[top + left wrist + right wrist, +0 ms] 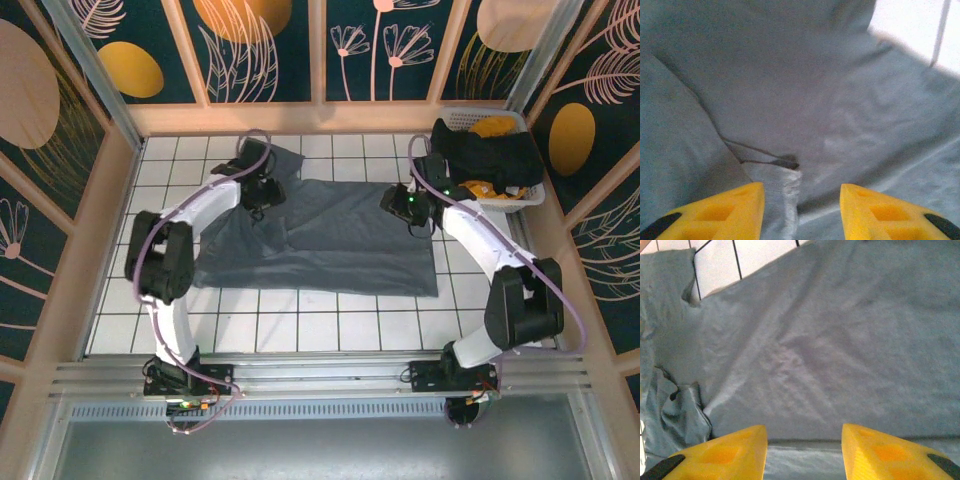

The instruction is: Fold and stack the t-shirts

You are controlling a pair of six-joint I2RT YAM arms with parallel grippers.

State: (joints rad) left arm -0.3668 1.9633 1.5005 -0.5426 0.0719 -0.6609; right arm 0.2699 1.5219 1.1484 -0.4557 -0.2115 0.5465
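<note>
A large slate blue-grey t-shirt (330,245) lies spread over the white tiled table, with its upper part folded over. My left gripper (262,190) hovers over its far left corner and stands open. In the left wrist view the yellow fingers (735,207) straddle a stitched hem corner (782,182) without clamping it. My right gripper (402,205) is open above the shirt's far right edge. In the right wrist view a folded edge (805,442) runs between its fingertips (740,447). A black t-shirt (490,155) and a mustard-yellow one (495,126) sit in the basket.
The white plastic laundry basket (530,196) stands at the back right corner, close to the right arm. Wooden-framed walls enclose the table on three sides. Bare tiles (330,325) lie between the shirt and the arm bases.
</note>
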